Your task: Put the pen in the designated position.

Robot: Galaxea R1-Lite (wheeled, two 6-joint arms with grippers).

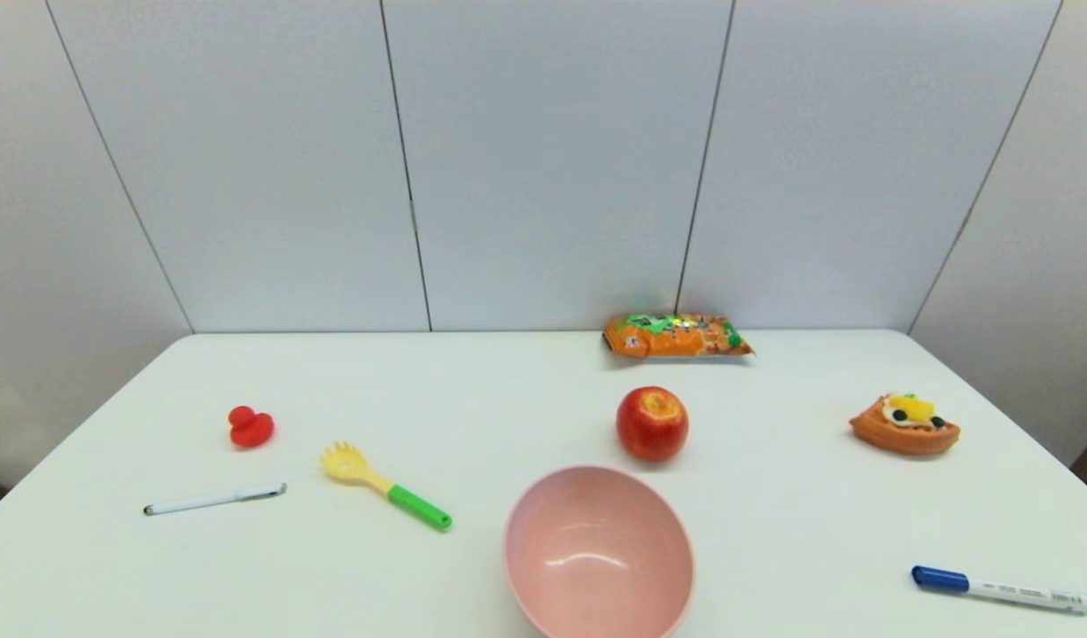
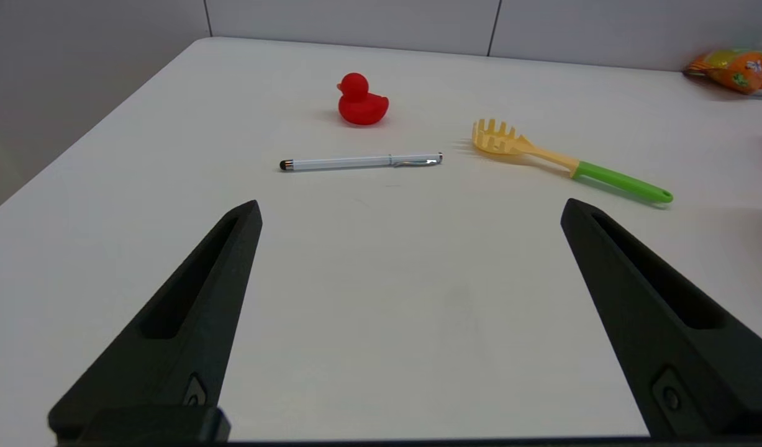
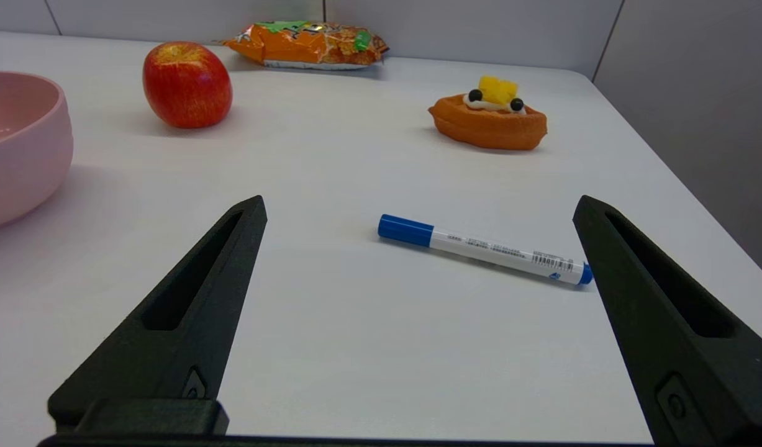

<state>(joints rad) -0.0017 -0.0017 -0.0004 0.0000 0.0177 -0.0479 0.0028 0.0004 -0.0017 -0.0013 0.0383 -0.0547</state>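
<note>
The pen (image 1: 213,500) (image 2: 361,162) is slim and white with a small dark tip, and it lies flat on the left side of the table, in front of the red duck. My left gripper (image 2: 410,208) is open and hovers short of the pen, with nothing between its fingers. My right gripper (image 3: 418,205) is open too, low over the right front of the table, facing a white marker with a blue cap (image 3: 483,249) (image 1: 1002,589). Neither arm shows in the head view.
A red duck (image 1: 250,427) and a yellow fork with a green handle (image 1: 385,485) lie near the pen. A pink bowl (image 1: 598,552) sits at front centre, a red apple (image 1: 652,423) behind it, an orange snack bag (image 1: 676,335) at the back, a toy waffle (image 1: 904,424) at right.
</note>
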